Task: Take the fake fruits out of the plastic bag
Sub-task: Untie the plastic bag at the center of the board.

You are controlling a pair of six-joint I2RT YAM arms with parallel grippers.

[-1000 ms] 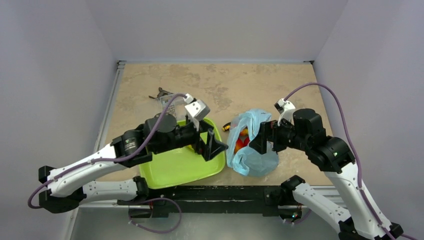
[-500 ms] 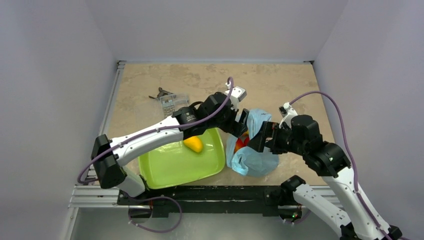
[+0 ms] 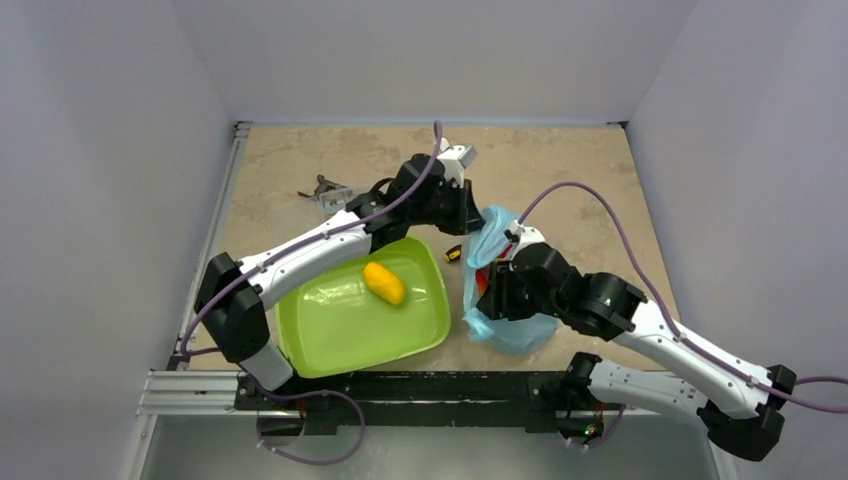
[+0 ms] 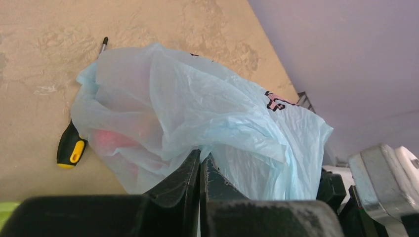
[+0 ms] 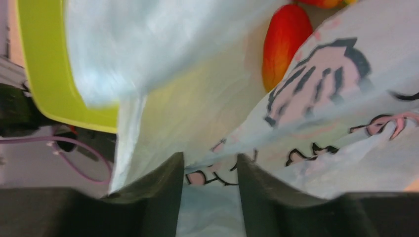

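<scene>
Left pincer (image 4: 200,165): clenched on a fold of the plastic bag (image 4: 197,103), which bulges just beyond my tips.
Right pincer (image 5: 210,168): fingers apart, bag film between them.
Fake fruits (image 5: 285,44): I see two inside the bag ahead of my right pincer, and a yellow one in the green tray.
Screwdriver (image 4: 70,148): left of my left pincer, at the bag's edge.

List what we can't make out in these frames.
- Top view: plastic bag contents can't be counted; film and right gripper cover them.
- Left wrist: red shape behind film, type unclear; screwdriver mid-shaft under the bag.
- Right wrist: mango partly behind printed fold; near film blurred.
- Top view: clear item beside the left arm, too small to name.
</scene>
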